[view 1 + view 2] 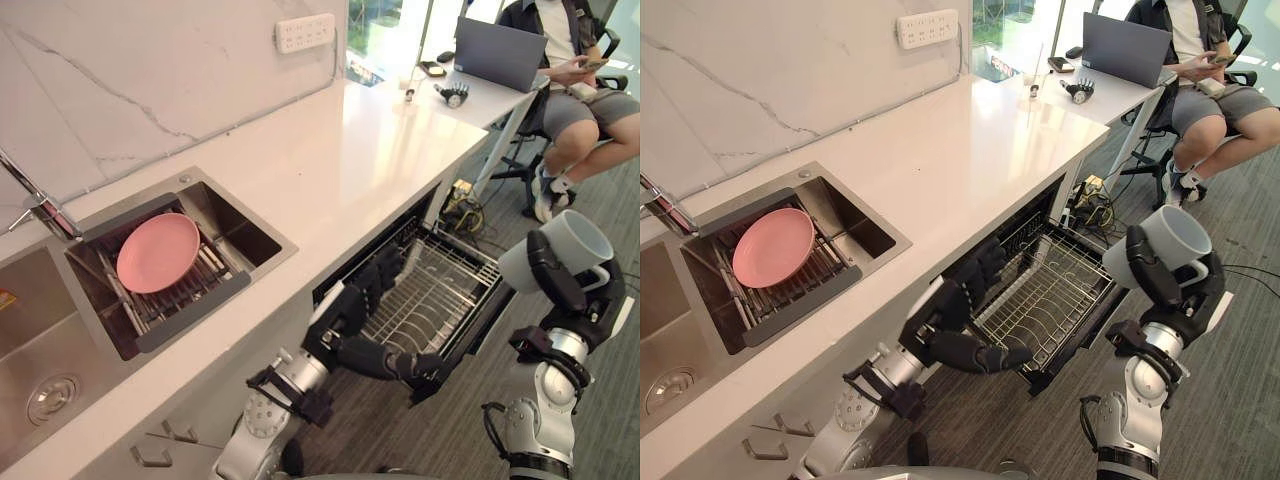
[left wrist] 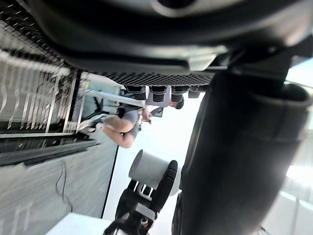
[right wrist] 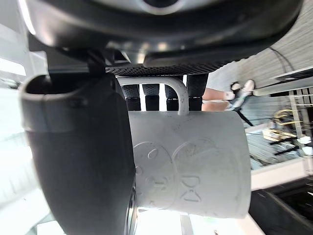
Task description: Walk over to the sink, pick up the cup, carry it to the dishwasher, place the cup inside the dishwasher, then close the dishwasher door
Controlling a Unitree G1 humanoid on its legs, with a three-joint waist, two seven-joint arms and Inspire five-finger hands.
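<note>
The right hand [image 1: 585,300] is seen grasping the cup [image 1: 575,238], thumb and fingers curled round its white wall, and the cup is held in the air just right of the open dishwasher [image 1: 488,312]. The left hand [image 1: 340,315] is released, fingers spread, over the near left corner of the wire rack [image 1: 440,290]; contact cannot be told. Further left, 1 pink plate [image 1: 158,252] is propped on the drainer in the sink [image 1: 240,225]. A person [image 1: 575,100] is seated far right by a laptop [image 1: 500,52]

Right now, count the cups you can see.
1: a white cup held in the right hand, beside the open dishwasher rack. Others may sit hidden in the sink.
</note>
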